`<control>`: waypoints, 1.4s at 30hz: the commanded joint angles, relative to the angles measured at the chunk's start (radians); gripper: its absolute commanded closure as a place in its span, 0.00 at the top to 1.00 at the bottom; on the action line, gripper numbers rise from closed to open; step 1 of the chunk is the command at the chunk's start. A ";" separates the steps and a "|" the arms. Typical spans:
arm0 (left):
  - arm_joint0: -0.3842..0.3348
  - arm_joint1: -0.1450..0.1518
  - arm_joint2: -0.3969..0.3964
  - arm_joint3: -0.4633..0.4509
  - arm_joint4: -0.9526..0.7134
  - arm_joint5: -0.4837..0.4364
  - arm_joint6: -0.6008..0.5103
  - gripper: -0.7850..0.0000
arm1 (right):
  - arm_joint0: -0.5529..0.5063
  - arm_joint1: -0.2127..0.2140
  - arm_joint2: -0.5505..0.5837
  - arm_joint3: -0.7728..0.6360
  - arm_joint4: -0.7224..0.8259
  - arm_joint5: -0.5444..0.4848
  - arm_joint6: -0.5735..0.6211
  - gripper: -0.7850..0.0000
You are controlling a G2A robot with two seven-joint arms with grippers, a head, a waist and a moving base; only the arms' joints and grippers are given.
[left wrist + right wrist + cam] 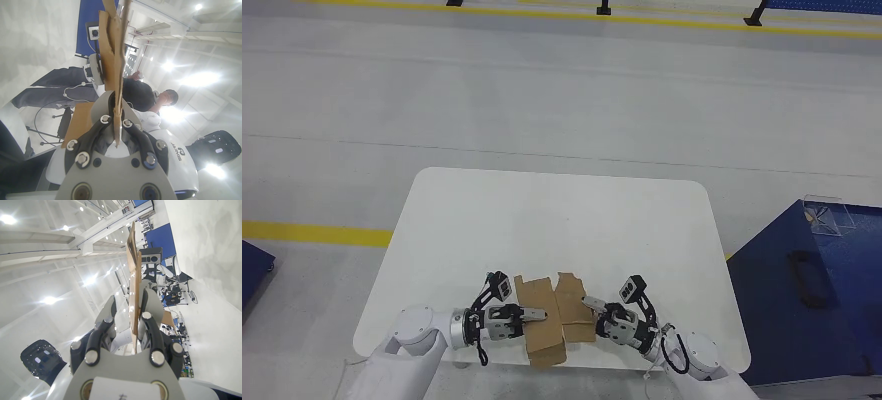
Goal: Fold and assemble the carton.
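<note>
A flat brown carton (552,315) with unfolded flaps is held edge-on between both arms near the front edge of the white table (542,220). My left gripper (534,316) is at its left side and is shut on the carton's edge (111,56), the cardboard pinched between its fingers (115,98). My right gripper (589,302) is at the carton's right side. In the right wrist view it (129,296) stands open around the cardboard sheet (134,285): the sheet lies against one finger (149,298), and the other finger (108,308) stands apart from it.
The carton hangs partly over the table's front edge (542,362). Most of the tabletop behind it is bare. A blue cabinet (812,290) stands off the table's right side, on the grey floor.
</note>
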 commanded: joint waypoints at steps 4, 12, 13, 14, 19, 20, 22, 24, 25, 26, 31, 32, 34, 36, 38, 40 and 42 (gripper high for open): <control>0.006 -0.002 -0.022 -0.013 -0.027 -0.064 0.067 0.00 | -0.004 0.008 0.043 -0.048 -0.147 -0.144 -0.062 1.00; 0.056 -0.061 0.057 0.013 -0.329 -0.505 0.209 0.00 | -0.247 0.039 0.247 -0.318 -0.476 -0.521 -0.269 1.00; 0.052 -0.073 0.080 0.026 -0.388 -0.549 0.197 0.00 | -0.286 0.042 0.281 -0.357 -0.530 -0.568 -0.297 1.00; 0.043 -0.083 0.100 0.052 -0.423 -0.600 0.184 0.00 | -0.321 0.043 0.303 -0.391 -0.572 -0.610 -0.324 1.00; 0.009 -0.127 0.193 0.100 -0.472 -0.697 0.215 0.00 | -0.465 0.034 0.362 -0.521 -0.839 -0.707 -0.482 1.00; 0.008 -0.131 0.203 0.102 -0.480 -0.693 0.211 0.00 | -0.482 0.031 0.354 -0.540 -0.874 -0.697 -0.510 1.00; 0.008 -0.139 0.210 0.100 -0.495 -0.681 0.199 0.00 | -0.502 0.026 0.343 -0.561 -0.933 -0.679 -0.555 1.00; 0.013 -0.144 0.215 0.093 -0.509 -0.658 0.176 0.00 | -0.509 0.021 0.333 -0.573 -0.992 -0.662 -0.589 1.00; 0.018 -0.146 0.213 0.087 -0.529 -0.640 0.158 0.00 | -0.509 0.019 0.330 -0.575 -1.019 -0.650 -0.612 1.00; 0.022 -0.148 0.209 0.083 -0.541 -0.621 0.139 0.00 | -0.507 0.016 0.323 -0.572 -1.040 -0.638 -0.636 1.00; 0.044 -0.159 0.188 0.076 -0.574 -0.544 0.062 0.00 | -0.471 0.006 0.293 -0.539 -1.110 -0.591 -0.727 1.00; 0.046 -0.161 0.183 0.082 -0.583 -0.528 0.046 0.00 | -0.466 0.004 0.286 -0.534 -1.119 -0.590 -0.738 1.00; 0.047 -0.167 0.173 0.091 -0.594 -0.505 0.023 0.00 | -0.459 0.003 0.271 -0.529 -1.119 -0.591 -0.740 1.00; 0.046 -0.174 0.166 0.101 -0.595 -0.490 0.008 0.00 | -0.453 0.003 0.261 -0.533 -1.126 -0.598 -0.729 0.91; 0.045 -0.180 0.159 0.109 -0.593 -0.480 -0.002 0.00 | -0.449 0.004 0.251 -0.531 -1.124 -0.609 -0.716 0.78; 0.044 -0.187 0.156 0.118 -0.593 -0.460 -0.022 0.00 | -0.444 0.004 0.246 -0.525 -1.107 -0.609 -0.707 0.74; 0.042 -0.194 0.156 0.137 -0.613 -0.427 -0.055 0.00 | -0.432 0.005 0.244 -0.514 -1.097 -0.607 -0.700 0.72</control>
